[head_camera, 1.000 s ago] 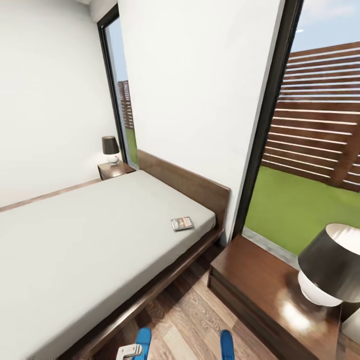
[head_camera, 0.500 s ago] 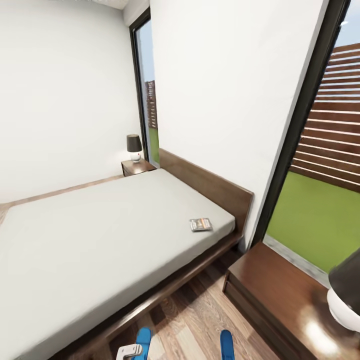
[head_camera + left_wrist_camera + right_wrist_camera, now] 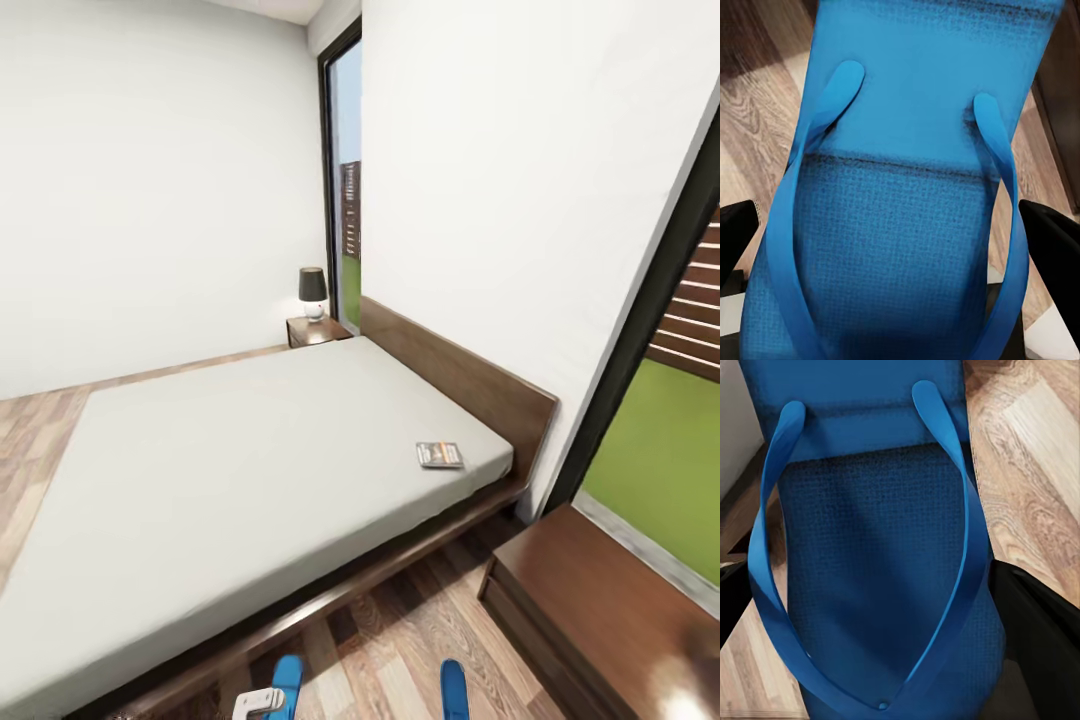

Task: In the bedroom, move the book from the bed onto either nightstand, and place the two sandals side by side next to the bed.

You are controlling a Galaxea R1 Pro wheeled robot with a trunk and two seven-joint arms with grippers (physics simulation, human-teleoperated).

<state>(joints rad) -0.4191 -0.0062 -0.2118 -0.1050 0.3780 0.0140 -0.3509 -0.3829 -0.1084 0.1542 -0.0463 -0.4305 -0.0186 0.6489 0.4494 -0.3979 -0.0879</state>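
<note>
The book point(image 3: 440, 455) lies flat on the grey mattress of the bed point(image 3: 230, 470), near the headboard corner on my side. A dark brown nightstand point(image 3: 610, 610) stands by that corner, and its twin point(image 3: 316, 330) is beyond the bed's far side. My left gripper point(image 3: 892, 240) is shut on one blue sandal point(image 3: 907, 187), black fingers point(image 3: 1050, 247) on both its edges. My right gripper point(image 3: 885, 615) is shut on the other sandal point(image 3: 870, 547). The sandals' toe ends point(image 3: 287, 678) point(image 3: 454, 690) poke up over the floor beside the bed.
A small dark-shaded lamp point(image 3: 312, 290) stands on the far nightstand. Tall dark-framed windows point(image 3: 345, 200) flank the white wall behind the headboard. A strip of wood-plank floor point(image 3: 400, 630) runs between the bed frame and the near nightstand.
The camera has swung left, so the bed, book and windows sit further right in the picture and the near nightstand's lamp has left it. Both sandals stay held as before.
</note>
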